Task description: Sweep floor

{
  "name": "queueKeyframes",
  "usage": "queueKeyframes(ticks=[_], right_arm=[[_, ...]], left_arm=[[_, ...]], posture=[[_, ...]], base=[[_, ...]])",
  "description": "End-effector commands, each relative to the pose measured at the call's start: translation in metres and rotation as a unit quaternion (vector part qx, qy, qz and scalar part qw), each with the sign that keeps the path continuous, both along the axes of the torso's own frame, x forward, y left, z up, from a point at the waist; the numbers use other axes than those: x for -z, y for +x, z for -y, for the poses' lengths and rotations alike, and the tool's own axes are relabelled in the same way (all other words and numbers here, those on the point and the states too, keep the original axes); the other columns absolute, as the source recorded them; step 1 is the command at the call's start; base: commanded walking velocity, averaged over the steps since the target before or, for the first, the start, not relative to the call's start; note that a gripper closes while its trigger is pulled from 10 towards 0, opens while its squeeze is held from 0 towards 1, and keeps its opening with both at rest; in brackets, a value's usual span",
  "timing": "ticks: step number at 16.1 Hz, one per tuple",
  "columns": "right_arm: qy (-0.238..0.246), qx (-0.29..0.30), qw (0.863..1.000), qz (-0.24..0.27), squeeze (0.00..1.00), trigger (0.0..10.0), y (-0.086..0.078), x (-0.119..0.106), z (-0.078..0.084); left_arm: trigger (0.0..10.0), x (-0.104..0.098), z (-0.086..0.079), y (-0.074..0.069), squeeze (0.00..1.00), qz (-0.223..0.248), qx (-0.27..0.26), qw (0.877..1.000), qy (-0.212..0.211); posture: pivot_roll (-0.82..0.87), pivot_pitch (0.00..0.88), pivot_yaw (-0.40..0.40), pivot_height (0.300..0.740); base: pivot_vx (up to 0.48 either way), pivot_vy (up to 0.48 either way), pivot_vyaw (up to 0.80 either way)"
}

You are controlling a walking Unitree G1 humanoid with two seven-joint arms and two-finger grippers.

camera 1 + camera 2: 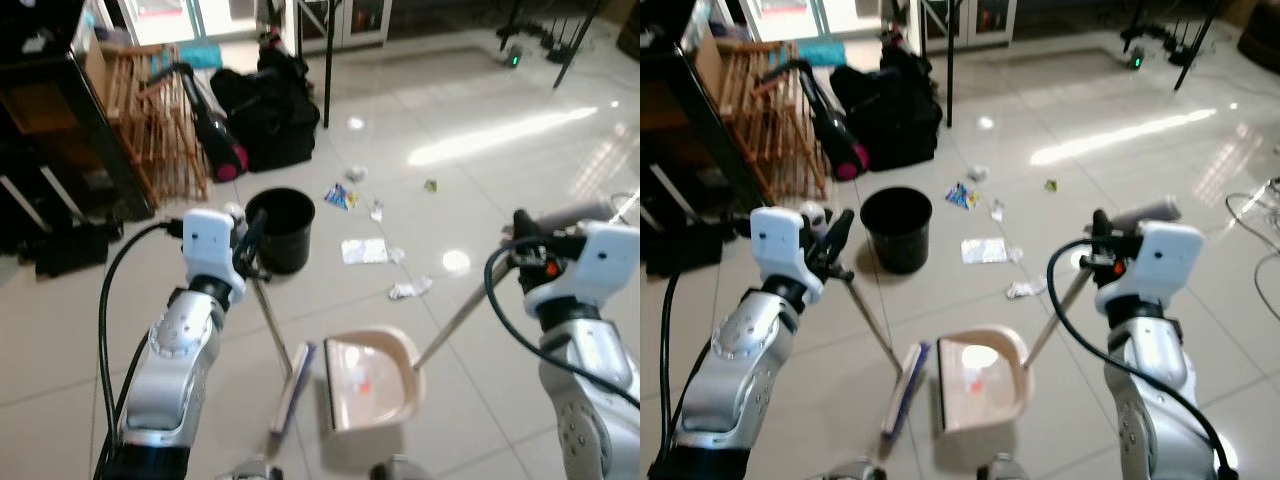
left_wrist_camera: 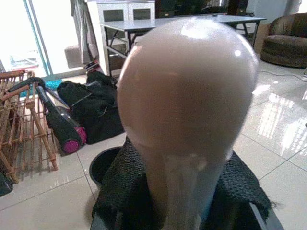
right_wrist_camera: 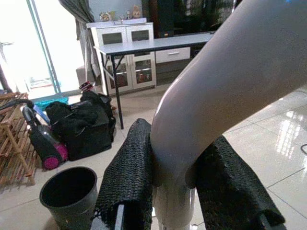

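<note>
I take the black bin as my landmark: it stands upright on the tiled floor, and its inside looks dark, so I cannot tell if something is in it. In front of the bin, nearer to me, the dustpan lies flat with a small reddish scrap inside, and the broom head rests just beside it. My left gripper is pinching the broom handle near its rounded top, close to the bin's rim. My right gripper is closed around the dustpan handle, well to the right of the bin. Paper scraps lie right of the bin and beyond it. Behind the bin are a black bag and a wooden rack; to its right the tiles are open.
</note>
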State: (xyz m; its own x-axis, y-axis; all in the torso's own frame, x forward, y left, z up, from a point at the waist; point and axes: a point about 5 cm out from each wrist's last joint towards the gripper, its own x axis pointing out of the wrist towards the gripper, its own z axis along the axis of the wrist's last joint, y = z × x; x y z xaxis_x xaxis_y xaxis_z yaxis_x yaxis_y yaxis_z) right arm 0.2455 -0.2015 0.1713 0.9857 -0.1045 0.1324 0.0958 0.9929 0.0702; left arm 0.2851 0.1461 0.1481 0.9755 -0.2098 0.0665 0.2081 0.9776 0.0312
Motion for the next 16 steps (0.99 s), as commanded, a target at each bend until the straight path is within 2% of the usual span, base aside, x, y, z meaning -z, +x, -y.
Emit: queueKeyframes(ticks=[1, 5, 6, 10, 12, 16], right_arm=[[0.009, -0.015, 0.999, 0.026, 0.00, 10.0, 0.000, -0.011, -0.007], [0.003, -0.002, 0.999, 0.037, 0.00, 10.0, 0.002, -0.017, -0.002], [0.007, 0.005, 0.999, 0.036, 0.00, 10.0, 0.002, -0.017, 0.000], [0.026, 0.007, 0.999, 0.031, 0.00, 10.0, 0.001, -0.013, -0.001], [0.029, 0.009, 0.999, 0.027, 0.00, 10.0, 0.001, -0.011, 0.000], [0.028, 0.017, 0.999, 0.028, 0.00, 10.0, 0.004, -0.012, 0.003]], left_arm=[[10.0, -0.010, -0.012, 0.003, 0.00, 0.023, -0.022, 0.999, 0.023], [10.0, -0.012, -0.010, 0.009, 0.00, 0.028, -0.011, 0.999, 0.028], [10.0, -0.017, -0.007, 0.011, 0.00, 0.040, -0.006, 0.998, 0.040], [10.0, -0.022, -0.004, 0.015, 0.00, 0.050, -0.004, 0.998, 0.035], [10.0, -0.022, -0.002, 0.015, 0.00, 0.052, 0.000, 0.998, 0.034], [10.0, -0.022, -0.001, 0.017, 0.00, 0.052, 0.002, 0.998, 0.034]], posture=[[-0.08, 0.125, 0.003, 0.740], [-0.08, 0.129, 0.011, 0.740], [-0.08, 0.130, 0.014, 0.740], [-0.06, 0.132, 0.011, 0.740], [-0.06, 0.132, 0.009, 0.740], [-0.06, 0.133, 0.010, 0.740]], base=[[0.000, 0.000, 0.00], [0.000, 0.000, 0.00], [0.000, 0.000, 0.00], [0.000, 0.000, 0.00], [0.266, 0.000, -0.53], [0.318, 0.000, 0.00]])
